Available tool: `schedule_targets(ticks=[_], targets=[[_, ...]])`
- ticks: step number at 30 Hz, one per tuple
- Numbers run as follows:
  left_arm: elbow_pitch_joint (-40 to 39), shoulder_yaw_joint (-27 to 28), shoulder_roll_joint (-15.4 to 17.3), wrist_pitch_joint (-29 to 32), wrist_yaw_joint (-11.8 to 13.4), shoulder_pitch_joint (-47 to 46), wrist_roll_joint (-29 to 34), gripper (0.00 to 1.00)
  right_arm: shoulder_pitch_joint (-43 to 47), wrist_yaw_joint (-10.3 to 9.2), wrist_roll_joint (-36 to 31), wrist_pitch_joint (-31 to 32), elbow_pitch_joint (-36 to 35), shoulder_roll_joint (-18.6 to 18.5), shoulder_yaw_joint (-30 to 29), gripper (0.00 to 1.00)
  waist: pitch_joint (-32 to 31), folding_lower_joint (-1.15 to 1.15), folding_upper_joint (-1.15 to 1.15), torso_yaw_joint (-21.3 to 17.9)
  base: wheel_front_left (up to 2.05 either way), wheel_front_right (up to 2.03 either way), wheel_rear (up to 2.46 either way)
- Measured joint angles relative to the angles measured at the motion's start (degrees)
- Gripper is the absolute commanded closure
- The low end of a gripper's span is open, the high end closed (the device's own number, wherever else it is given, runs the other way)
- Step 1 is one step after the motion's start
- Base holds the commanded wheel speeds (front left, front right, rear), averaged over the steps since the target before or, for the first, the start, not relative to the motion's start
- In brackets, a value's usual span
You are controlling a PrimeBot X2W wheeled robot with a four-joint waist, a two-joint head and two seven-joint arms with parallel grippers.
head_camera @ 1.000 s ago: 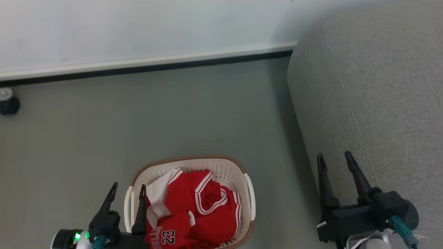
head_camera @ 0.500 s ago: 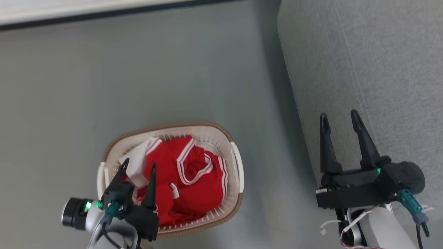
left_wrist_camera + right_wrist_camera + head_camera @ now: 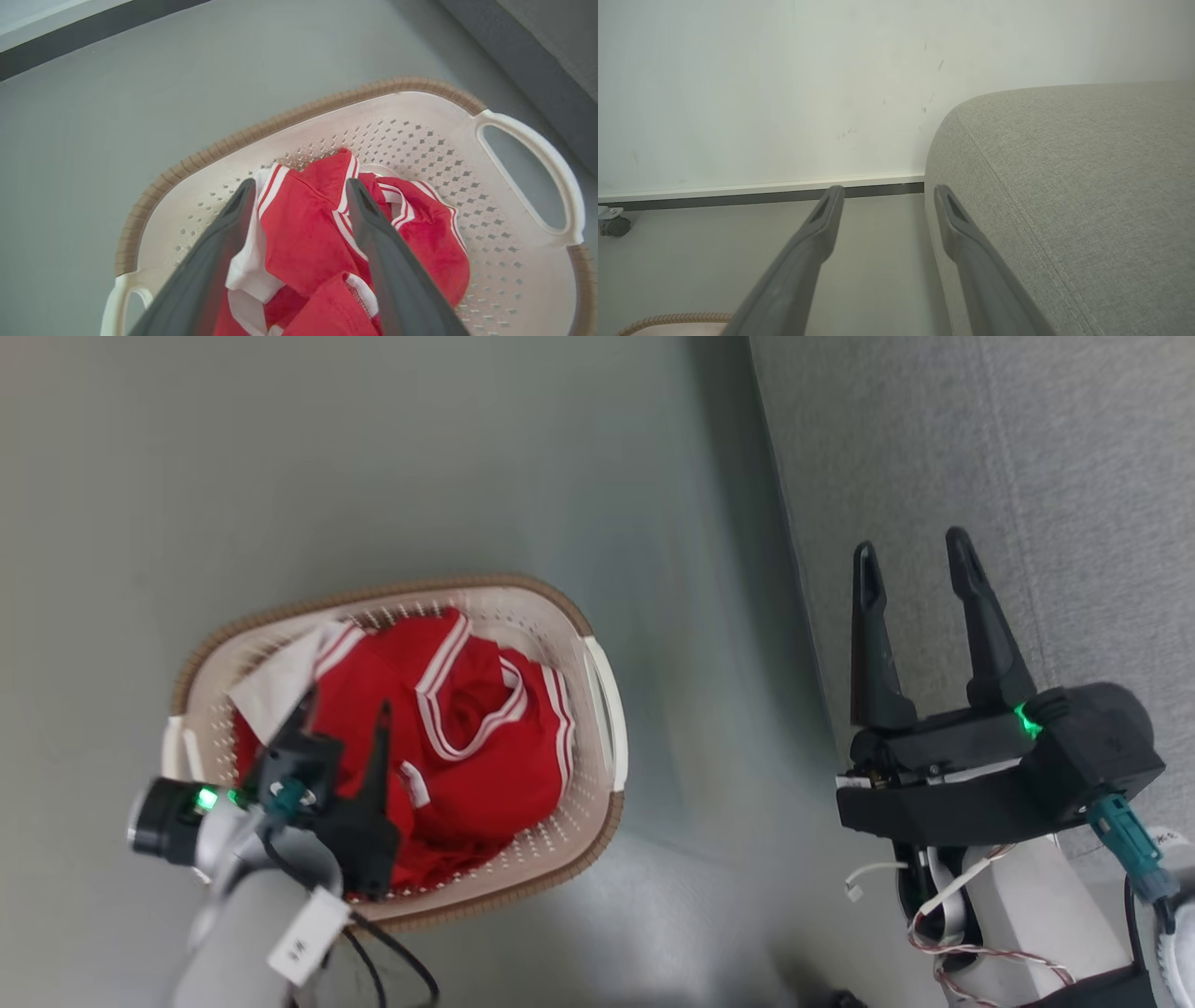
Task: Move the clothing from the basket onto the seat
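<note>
Down on the grey floor [image 3: 373, 457], just left of the seat [image 3: 1027, 448]: oval cream basket [image 3: 392, 590], long axis across the head view, one white handle toward the seat's side. Inside, crumpled red clothing [image 3: 467, 747] with white stripe trim and a white panel at the left end. Over that heap, left gripper [image 3: 343, 707], fingers spread, grasping nothing. At the seat's edge, right gripper [image 3: 910, 543], likewise spread and empty. Beyond, pale wall [image 3: 738, 93], dark skirting, small caster [image 3: 612, 224].
</note>
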Motion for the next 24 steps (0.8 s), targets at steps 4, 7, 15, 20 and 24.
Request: schedule_targets(ticks=[4,7,15,20,24], targets=[[1.7,1.1,1.5,0.6,0.0,-3.1,0.1,0.00,-1.4,0.00,0.0,0.0,-1.0,0.3,0.1,0.00,3.5,0.00,0.00,-0.9,0.00,0.00,0.00],[2.5,1.3,2.3,1.2,0.0,-5.5,0.4,0.00,-2.8,0.00,0.0,0.0,-1.8,0.4,0.1,0.00,6.0,0.00,0.00,-1.5,0.00,0.00,0.00],[6.3,1.7,4.0,1.5,0.5,-9.1,0.8,0.00,-5.6,-0.02,0.0,0.0,-2.0,0.8,0.3,0.00,12.3,0.00,0.00,-2.9,0.00,0.00,0.00],[8.1,1.9,4.1,0.8,1.2,-10.8,1.0,0.00,-6.3,-0.19,0.0,0.0,-1.0,0.8,0.5,0.00,14.7,0.00,0.00,-3.6,0.00,0.00,0.00],[8.7,2.1,4.5,-0.6,2.7,-12.4,2.0,0.00,-6.4,-0.20,0.0,0.0,-0.7,1.0,0.7,0.00,15.6,-0.01,0.00,-4.0,0.00,0.00,0.00]])
